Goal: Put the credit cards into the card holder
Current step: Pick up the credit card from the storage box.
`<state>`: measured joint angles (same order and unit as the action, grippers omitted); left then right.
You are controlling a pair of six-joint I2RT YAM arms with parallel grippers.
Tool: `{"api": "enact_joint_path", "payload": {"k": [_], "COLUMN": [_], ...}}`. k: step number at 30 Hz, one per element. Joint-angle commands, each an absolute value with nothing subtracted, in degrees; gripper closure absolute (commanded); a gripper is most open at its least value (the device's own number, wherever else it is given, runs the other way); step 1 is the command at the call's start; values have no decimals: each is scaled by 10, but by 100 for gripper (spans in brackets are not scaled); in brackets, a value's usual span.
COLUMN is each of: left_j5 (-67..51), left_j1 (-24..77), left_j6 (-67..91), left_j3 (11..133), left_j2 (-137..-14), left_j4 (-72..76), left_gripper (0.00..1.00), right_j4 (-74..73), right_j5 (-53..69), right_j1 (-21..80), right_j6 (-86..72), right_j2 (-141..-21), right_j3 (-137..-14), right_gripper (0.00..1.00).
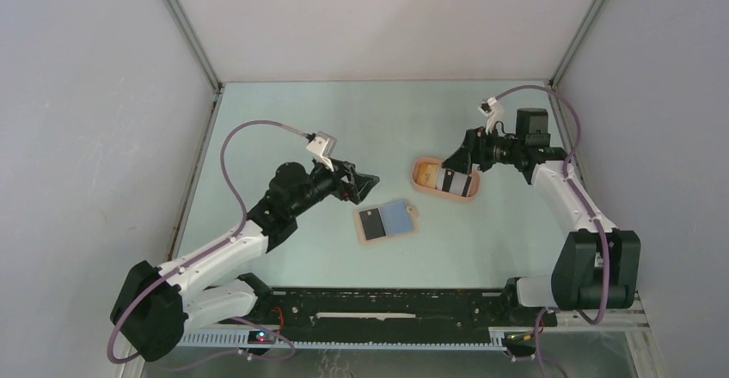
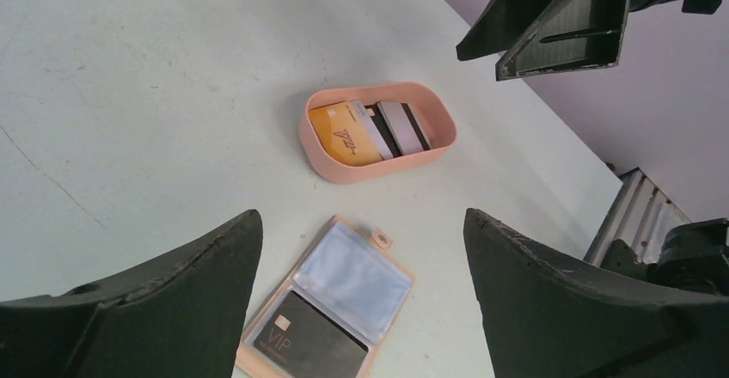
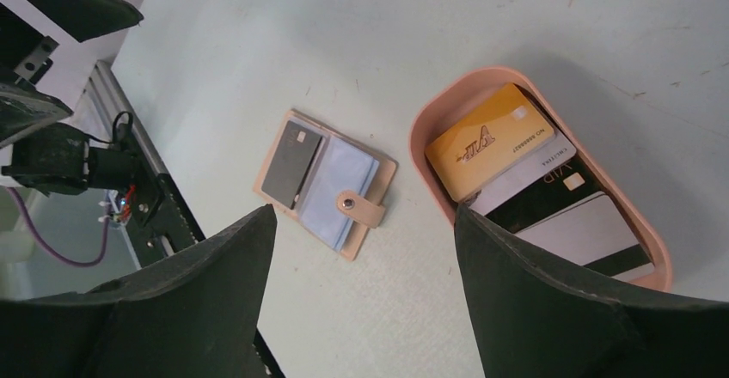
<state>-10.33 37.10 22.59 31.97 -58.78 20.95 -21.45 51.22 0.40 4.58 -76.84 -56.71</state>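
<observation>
The tan card holder (image 1: 386, 221) lies open on the table, a black VIP card (image 1: 371, 222) in its left sleeve and a clear bluish sleeve on the right. It also shows in the left wrist view (image 2: 344, 288) and the right wrist view (image 3: 331, 185). More credit cards lie in the peach tray (image 1: 419, 182): a yellow one (image 3: 486, 142), a black one (image 3: 550, 193) and a white one with a dark stripe (image 3: 589, 236). My left gripper (image 1: 368, 182) is open and empty, above and left of the holder. My right gripper (image 1: 456, 160) is open and empty over the tray's far end.
The tray (image 2: 344, 172) stands just beyond and right of the holder. The enclosure's grey walls close in the left, right and back. A black rail (image 1: 387, 305) runs along the near edge between the arm bases.
</observation>
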Motion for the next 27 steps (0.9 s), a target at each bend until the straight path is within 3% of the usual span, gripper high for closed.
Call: {"api": "enact_joint_path", "payload": {"k": [1, 5, 11, 14, 27], "left_j5": [-96, -107, -93, -88, -105], "left_j1": [369, 367, 366, 365, 362], "left_j6": [188, 193, 200, 201, 208], "left_j3": [359, 364, 340, 319, 309], "left_j2": [-613, -634, -619, -610, -663], "left_j4": [215, 207, 221, 239, 295], "left_gripper": [9, 12, 12, 13, 16], "right_j4": [-169, -132, -105, -103, -103], "right_j5": [525, 502, 457, 447, 432], "right_j1": [4, -12, -11, -7, 6], "right_j6": [-16, -99, -173, -194, -204], "right_j2": [-806, -876, -988, -1029, -1084], "right_j3": [-564, -563, -592, -607, -620], "right_gripper": [16, 22, 44, 50, 48]}}
